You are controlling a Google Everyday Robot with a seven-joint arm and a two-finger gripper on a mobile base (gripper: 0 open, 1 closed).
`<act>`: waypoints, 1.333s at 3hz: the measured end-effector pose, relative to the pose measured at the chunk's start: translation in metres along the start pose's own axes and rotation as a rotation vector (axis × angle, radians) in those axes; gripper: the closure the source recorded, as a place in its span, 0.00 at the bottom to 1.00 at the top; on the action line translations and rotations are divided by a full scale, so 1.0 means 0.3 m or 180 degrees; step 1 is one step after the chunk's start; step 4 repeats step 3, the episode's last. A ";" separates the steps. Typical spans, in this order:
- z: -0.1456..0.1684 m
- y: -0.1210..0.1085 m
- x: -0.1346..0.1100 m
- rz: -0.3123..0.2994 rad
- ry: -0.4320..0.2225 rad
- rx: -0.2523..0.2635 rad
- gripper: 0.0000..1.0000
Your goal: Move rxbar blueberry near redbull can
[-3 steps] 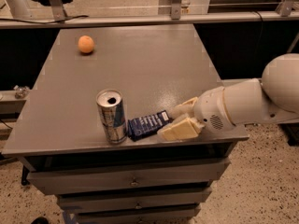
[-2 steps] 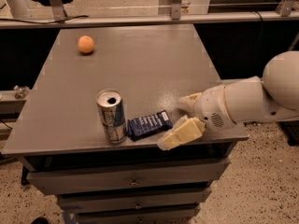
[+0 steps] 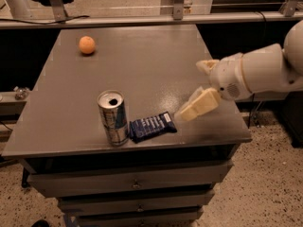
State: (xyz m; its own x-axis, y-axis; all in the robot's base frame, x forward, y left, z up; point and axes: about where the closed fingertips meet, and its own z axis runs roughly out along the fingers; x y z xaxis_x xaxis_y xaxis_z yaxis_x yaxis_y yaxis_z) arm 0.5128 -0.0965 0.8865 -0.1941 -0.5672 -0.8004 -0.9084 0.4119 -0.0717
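Withdrawn from rxbar blueberry (image 3: 152,126) beside redbull can (image 3: 113,118), gripper (image 3: 193,90) hangs spread, empty.

The arm (image 3: 265,72) is a smooth, glossy white shell of thick rounded segments, with a thin seam between them and a small dotted patch near the wrist. Its hand (image 3: 191,90), over the right side of the table (image 3: 142,56), has two blunt, pale cream fingers (image 3: 201,105), wedge-shaped and set apart
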 end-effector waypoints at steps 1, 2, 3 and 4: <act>-0.055 -0.161 -0.106 -0.0458 -0.0184 0.0124 0.00; -0.090 -0.299 -0.206 -0.0928 -0.0374 0.0223 0.00; -0.160 -0.345 -0.283 -0.1076 -0.0488 0.0381 0.00; -0.160 -0.345 -0.283 -0.1076 -0.0488 0.0381 0.00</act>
